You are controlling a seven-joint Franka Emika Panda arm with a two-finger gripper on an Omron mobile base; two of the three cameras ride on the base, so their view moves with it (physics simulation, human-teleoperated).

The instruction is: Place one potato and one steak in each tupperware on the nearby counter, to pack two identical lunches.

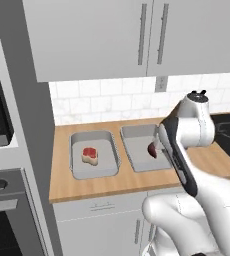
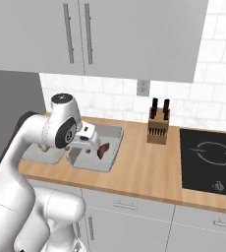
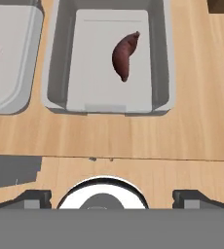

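The white arm rises from the base, bends forward over the desk and holds its hand above the right-hand tupperware, just short of its near rim. In the hand view the jaws stand wide apart with nothing between them, the two dark fingertips showing at the bottom corners over bare wood.

The wood-grain desk carries two tupperware, side by side and just apart, both near the tiled back wall. The left tupperware holds one steak, pale-edged with a red centre, lying flat near the middle of its floor. The right tupperware holds one dark reddish-brown potato, long and tapered, lying on the floor toward the right side, clear of the walls. So each tray holds a single item.

Further right on the desk, well apart from the trays, one wooden knife block stands upright with black handles, and beyond it a black cooktop is set into the surface.
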